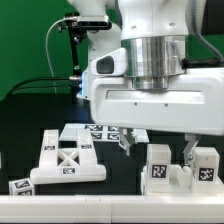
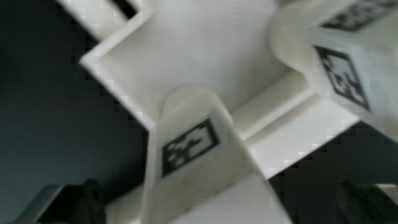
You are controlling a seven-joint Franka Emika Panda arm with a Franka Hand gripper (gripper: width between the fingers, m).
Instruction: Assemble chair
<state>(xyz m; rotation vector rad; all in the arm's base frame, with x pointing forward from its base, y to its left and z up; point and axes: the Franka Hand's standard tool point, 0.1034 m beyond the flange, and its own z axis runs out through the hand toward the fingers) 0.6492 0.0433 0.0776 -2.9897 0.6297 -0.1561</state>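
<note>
Chunky white plastic chair body sits at the exterior view's right. Your two-finger gripper straddles its tagged white leg, jaws wide apart; leg looks seated, so it stands unaided. White cross-braced panel lies well apart.

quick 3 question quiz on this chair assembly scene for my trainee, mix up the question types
1. True or false: the cross-braced panel lies to the exterior view's left of the end effector.
2. Pick one: the square tags on the chair pieces are A) red, B) black and white, C) blue.
3. Fill in: the end effector's jaws stand ___.
Key: 1 true; 2 B; 3 open.
</note>
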